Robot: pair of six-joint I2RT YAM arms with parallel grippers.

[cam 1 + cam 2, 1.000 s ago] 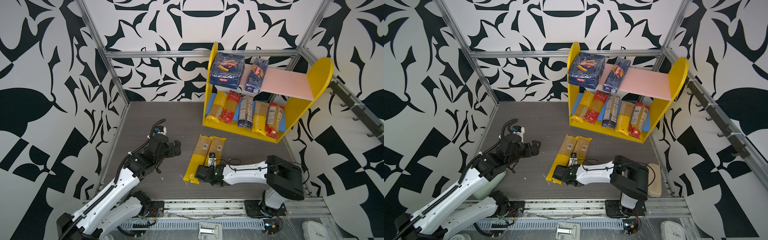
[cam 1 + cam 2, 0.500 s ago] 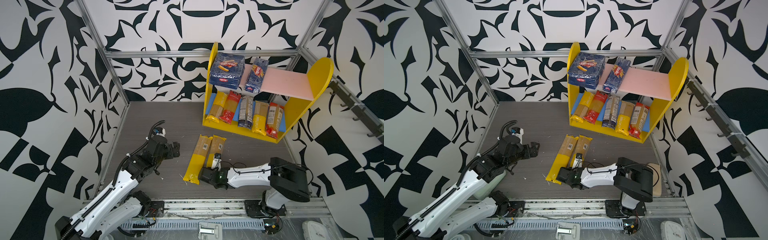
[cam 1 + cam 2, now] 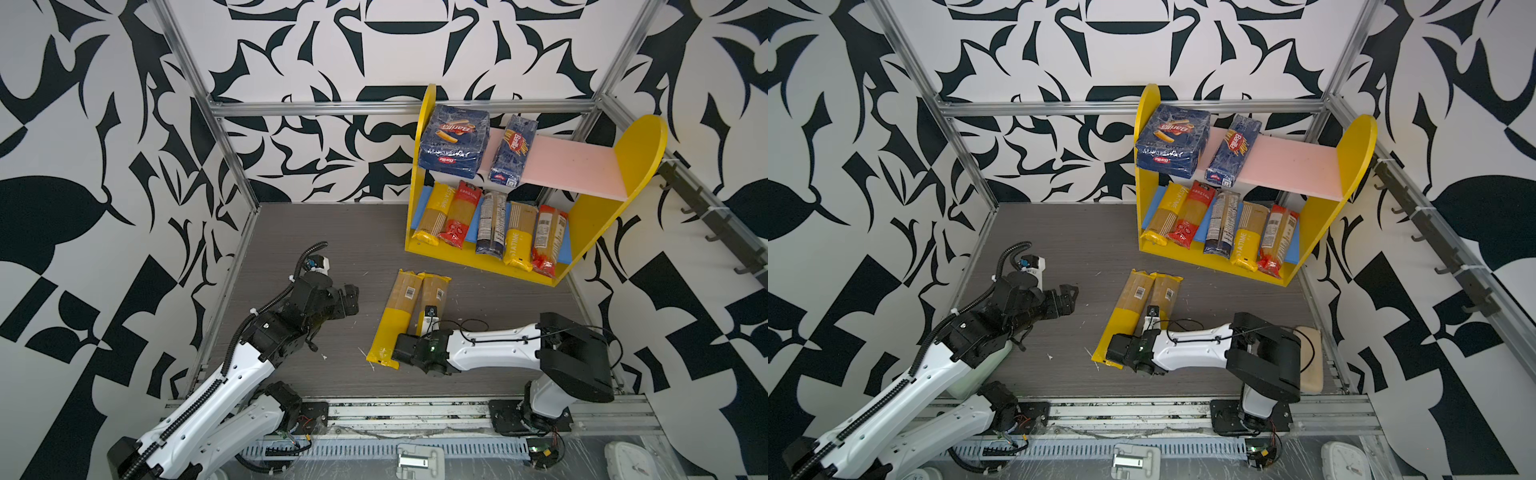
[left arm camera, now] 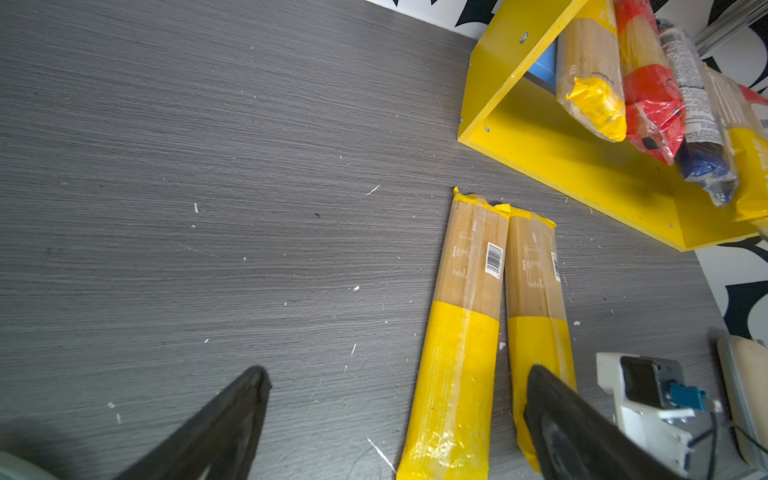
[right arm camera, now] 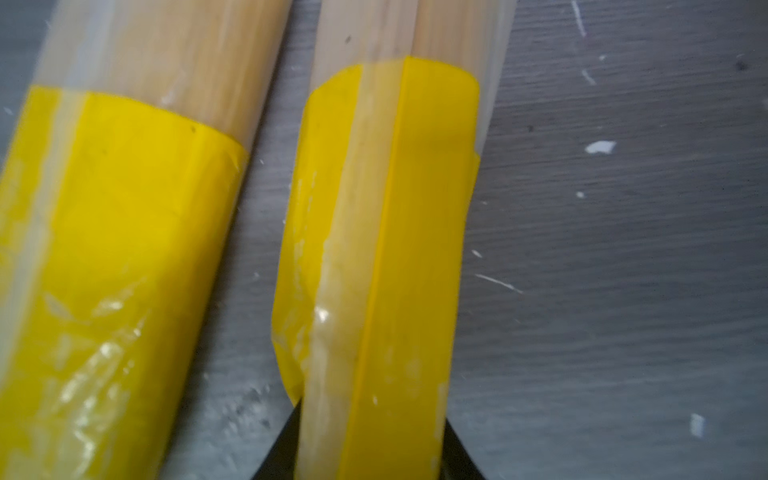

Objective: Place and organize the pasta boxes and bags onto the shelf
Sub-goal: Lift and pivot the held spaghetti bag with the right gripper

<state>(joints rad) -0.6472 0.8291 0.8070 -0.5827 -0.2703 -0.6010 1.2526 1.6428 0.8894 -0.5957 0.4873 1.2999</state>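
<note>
— Left side?
— The left gripper (image 3: 351, 300) hangs spread wide, empty. Two yellow-ended bags (image 3: 395, 320) lie on the floor (image 3: 311, 232); the right gripper (image 5: 370, 449) pinches the right-hand bag (image 3: 434, 291).
— The shelf (image 3: 636, 158)?
— Two boxes (image 3: 453, 141) on the pink board (image 3: 573, 166), five bags (image 3: 490, 220) on the blue board (image 3: 419, 201). A second ago, the right jaws gaped.

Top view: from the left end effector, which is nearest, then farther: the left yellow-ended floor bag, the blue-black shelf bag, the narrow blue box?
1. Left yellow-ended see-through spaghetti bag, floor, nearest the left end effector.
2. Dark blue-black spaghetti bag, lower blue board.
3. Narrow dark blue Barilla box, upper pink board.
</note>
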